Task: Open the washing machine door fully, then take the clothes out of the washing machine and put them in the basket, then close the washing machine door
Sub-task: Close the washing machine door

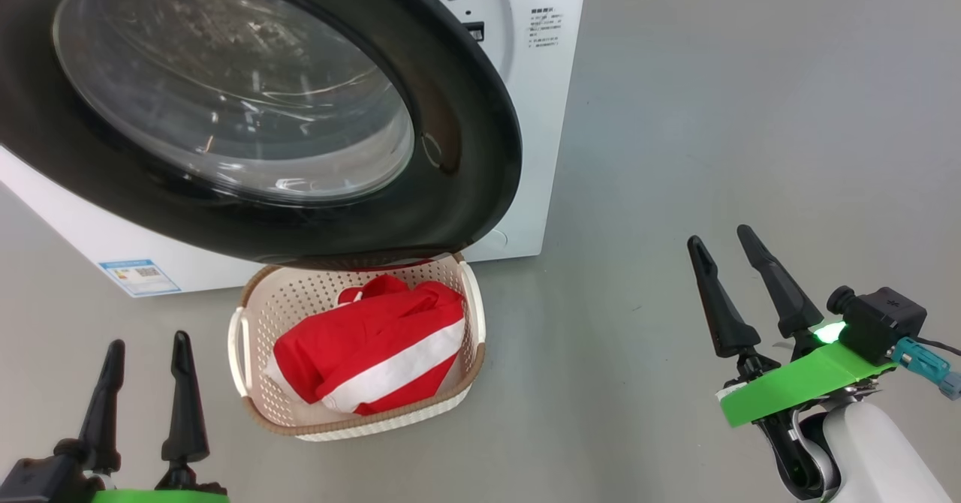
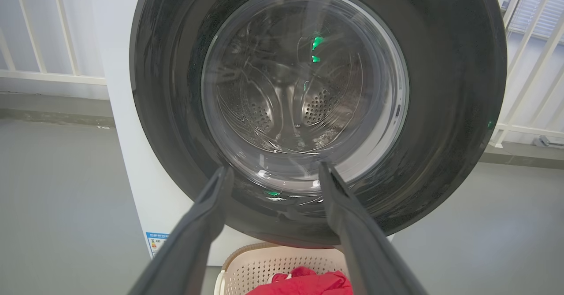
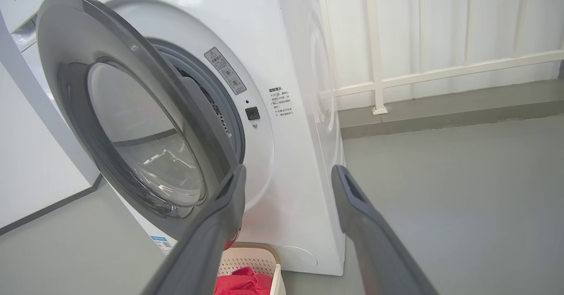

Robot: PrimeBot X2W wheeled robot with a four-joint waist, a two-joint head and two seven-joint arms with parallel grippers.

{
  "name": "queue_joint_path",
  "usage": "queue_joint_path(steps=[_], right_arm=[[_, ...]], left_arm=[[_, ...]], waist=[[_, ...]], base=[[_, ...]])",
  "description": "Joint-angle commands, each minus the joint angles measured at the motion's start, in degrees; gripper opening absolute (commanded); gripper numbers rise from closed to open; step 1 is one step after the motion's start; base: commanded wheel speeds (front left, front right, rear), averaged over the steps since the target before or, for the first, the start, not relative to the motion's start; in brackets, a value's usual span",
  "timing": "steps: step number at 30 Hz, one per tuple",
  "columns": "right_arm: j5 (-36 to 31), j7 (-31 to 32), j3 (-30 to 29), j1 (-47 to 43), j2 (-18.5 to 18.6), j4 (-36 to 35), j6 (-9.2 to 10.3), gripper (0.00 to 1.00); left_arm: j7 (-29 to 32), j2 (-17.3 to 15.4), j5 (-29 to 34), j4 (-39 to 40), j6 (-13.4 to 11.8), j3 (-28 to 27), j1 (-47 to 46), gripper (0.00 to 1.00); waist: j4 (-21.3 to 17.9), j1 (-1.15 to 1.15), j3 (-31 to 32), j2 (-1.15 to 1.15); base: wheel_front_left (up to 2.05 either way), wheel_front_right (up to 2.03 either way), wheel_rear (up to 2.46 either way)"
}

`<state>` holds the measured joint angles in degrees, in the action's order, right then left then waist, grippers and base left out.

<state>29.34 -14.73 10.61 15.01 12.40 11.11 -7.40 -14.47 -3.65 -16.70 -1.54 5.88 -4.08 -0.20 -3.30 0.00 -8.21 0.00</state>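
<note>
The round black washing machine door (image 1: 248,105) with its glass bowl hangs partly ajar off the white washing machine (image 1: 525,112), above the basket. In the right wrist view the door (image 3: 132,123) stands away from the drum opening. The cream basket (image 1: 353,420) sits on the floor under the door's lower edge, with the red and white clothes (image 1: 375,349) in it. My left gripper (image 1: 146,349) is open at the lower left, left of the basket. My right gripper (image 1: 721,236) is open at the lower right, well clear of the machine. Through the door's glass (image 2: 304,88) the steel drum looks bare.
Grey floor (image 1: 751,112) spreads to the right of the machine. A white railing (image 3: 440,66) runs along the wall behind it. A blue label (image 1: 140,276) marks the machine's lower front corner.
</note>
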Motion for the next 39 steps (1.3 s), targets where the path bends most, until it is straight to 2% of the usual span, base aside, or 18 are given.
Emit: queue_joint_path(steps=[1, 2, 3, 4, 5, 15, 23, 28, 39], right_arm=[[0.2, -0.3, 1.4, 0.2, 0.3, -1.5, -0.09, 1.00], [0.2, -0.3, 1.5, 0.3, 0.4, -1.6, -0.09, 0.94], [0.2, -0.3, 1.8, 0.4, 0.5, -1.8, -0.09, 0.63], [0.2, -0.3, 2.0, 0.7, 0.6, -2.0, -0.09, 0.36], [0.1, -0.3, 2.4, 1.0, 0.8, -2.3, -0.09, 0.00], [-0.3, -0.3, 9.6, 8.1, 3.2, -3.7, -0.09, 0.00], [-0.1, -0.3, 14.5, 15.1, 4.5, -1.2, -0.09, 0.00], [0.3, -0.3, 17.8, 19.9, 6.6, 2.5, -0.09, 0.00], [2.0, -0.3, 19.6, 26.6, 9.4, 6.8, -0.09, 0.00]], left_arm=[[-0.5, -0.7, 0.7, 1.6, 0.6, -2.2, -0.6, 1.00], [-0.5, -0.7, 0.8, 1.6, 0.6, -2.3, -0.6, 1.00], [-0.5, -0.6, 0.9, 1.7, 0.7, -2.3, -0.7, 1.00], [-0.5, -0.5, 0.9, 1.8, 0.7, -2.3, -0.7, 1.00], [-0.5, -0.4, 1.0, 1.8, 0.8, -2.3, -0.7, 1.00], [-0.5, 0.3, 1.1, 2.5, 1.1, -1.8, -1.6, 1.00], [-0.5, 0.5, 0.9, 2.8, 1.3, -1.2, -2.8, 1.00], [-0.5, 0.7, 0.8, 2.8, 1.4, -0.8, -4.1, 1.00], [-0.5, 0.8, 0.3, 2.5, 1.5, 0.8, -6.0, 1.00]], waist=[[0.1, 0.00, -0.1, 0.00], [0.1, 0.00, -0.1, 0.00], [0.2, 0.00, -0.2, 0.00], [0.3, 0.00, -0.3, 0.00], [0.5, 0.00, -0.4, 0.00], [4.3, 0.00, -3.0, 0.00], [8.0, 0.00, -6.0, 0.00], [11.1, 0.00, -8.5, 0.00], [14.5, 0.00, -11.6, 0.00]], base=[[0.00, 0.00, 0.00], [0.00, 0.00, 0.00], [0.00, 0.00, 0.00], [0.00, 0.00, 0.00], [0.00, 0.00, 0.00], [0.00, 0.00, 0.00], [0.00, 0.00, 0.00], [0.00, 0.00, 0.00], [0.00, 0.00, 0.00]])
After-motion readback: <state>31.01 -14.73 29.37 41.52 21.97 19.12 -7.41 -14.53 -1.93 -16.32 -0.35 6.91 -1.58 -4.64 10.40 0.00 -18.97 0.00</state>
